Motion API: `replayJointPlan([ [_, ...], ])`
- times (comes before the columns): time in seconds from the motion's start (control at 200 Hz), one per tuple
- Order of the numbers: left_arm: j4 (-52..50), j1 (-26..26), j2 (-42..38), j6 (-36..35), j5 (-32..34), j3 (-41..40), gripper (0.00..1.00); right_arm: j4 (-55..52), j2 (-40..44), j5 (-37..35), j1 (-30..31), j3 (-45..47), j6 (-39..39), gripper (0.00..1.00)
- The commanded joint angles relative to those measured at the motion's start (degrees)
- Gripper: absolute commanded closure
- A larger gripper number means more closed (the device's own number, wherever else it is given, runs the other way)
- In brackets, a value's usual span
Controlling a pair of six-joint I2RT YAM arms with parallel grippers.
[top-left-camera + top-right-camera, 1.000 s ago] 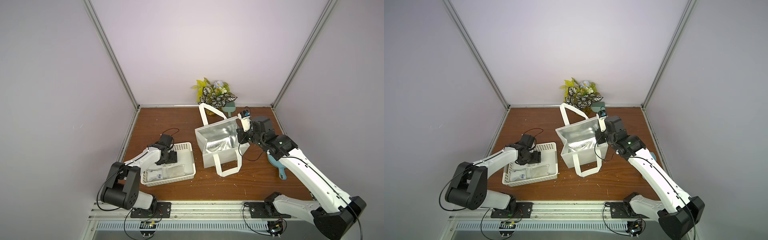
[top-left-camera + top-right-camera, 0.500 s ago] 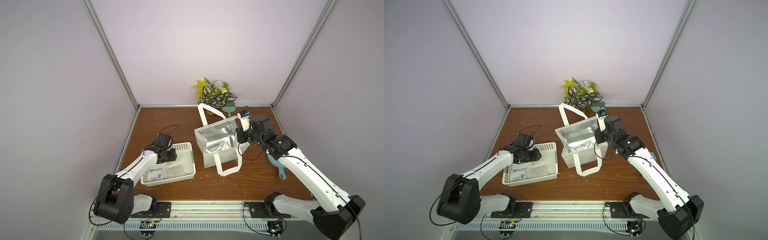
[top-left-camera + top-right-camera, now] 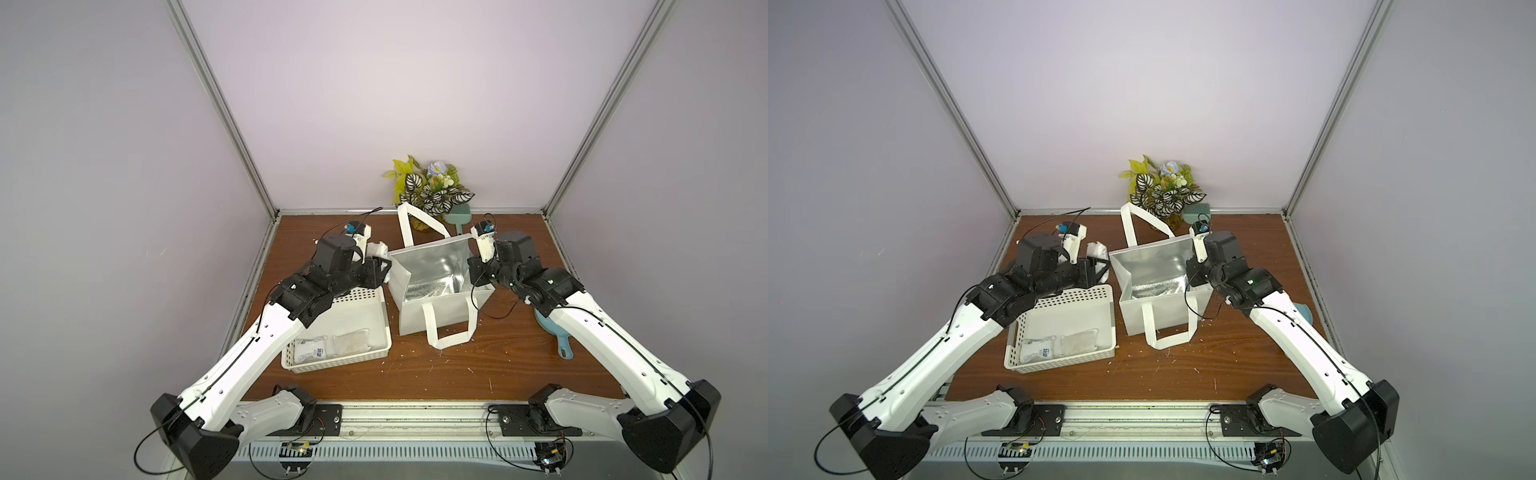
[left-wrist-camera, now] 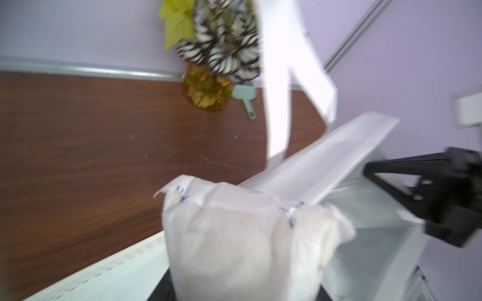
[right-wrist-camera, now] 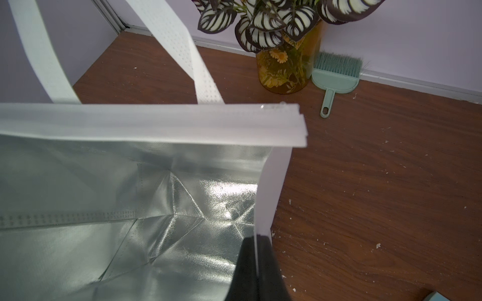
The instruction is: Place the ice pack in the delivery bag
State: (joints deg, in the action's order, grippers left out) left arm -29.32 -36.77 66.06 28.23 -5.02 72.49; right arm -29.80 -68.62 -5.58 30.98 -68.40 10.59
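Observation:
The delivery bag (image 3: 436, 309) stands open mid-table, its foil lining (image 5: 104, 208) showing. My right gripper (image 3: 473, 276) is shut on the bag's right wall, whose thin white edge sits between the black fingers (image 5: 245, 263). My left gripper (image 3: 379, 268) is raised beside the bag's left rim, shut on a white ice pack (image 3: 376, 250). In the left wrist view the ice pack (image 4: 242, 234) fills the jaws and hides the fingertips, with the bag's rim (image 4: 326, 161) just beyond it. In a top view the ice pack (image 3: 1096, 250) hangs just outside the bag's left corner.
A white perforated basket (image 3: 332, 362) lies left of the bag, holding two more packs (image 3: 309, 351) (image 3: 351, 343). At the back wall stand a plant vase (image 3: 432, 195) and a small green brush (image 3: 457, 218). A blue dustpan (image 3: 552, 332) lies under my right arm.
My left gripper closed on an ice pack in the basket, rose with it and moved right and back to the bag's left rim. The right gripper kept its hold on the bag wall.

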Motion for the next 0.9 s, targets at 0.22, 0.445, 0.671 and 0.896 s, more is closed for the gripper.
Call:
replayJointPlan([
  [0.22, 1.3, -14.8, 11.0, -5.9, 4.0, 15.3, 0.73, 2.2, 2.3, 1.1, -0.3, 1.4, 3.1, 1.0],
  [0.445, 1.6, -15.6, 20.3, -7.2, 6.8, 15.7, 0.73, 3.7, 3.7, 4.0, -0.3, 2.2, 3.8, 1.0],
  [0.671, 3.5, -15.6, 29.7, -5.9, 5.1, 17.4, 0.69, 3.5, 6.0, 5.5, -0.3, 3.6, 3.7, 1.0],
  [0.896, 3.1, -15.6, 34.7, -5.1, 4.9, 16.1, 0.67, 3.4, 7.2, 5.5, -0.3, 4.5, 4.3, 1.0],
])
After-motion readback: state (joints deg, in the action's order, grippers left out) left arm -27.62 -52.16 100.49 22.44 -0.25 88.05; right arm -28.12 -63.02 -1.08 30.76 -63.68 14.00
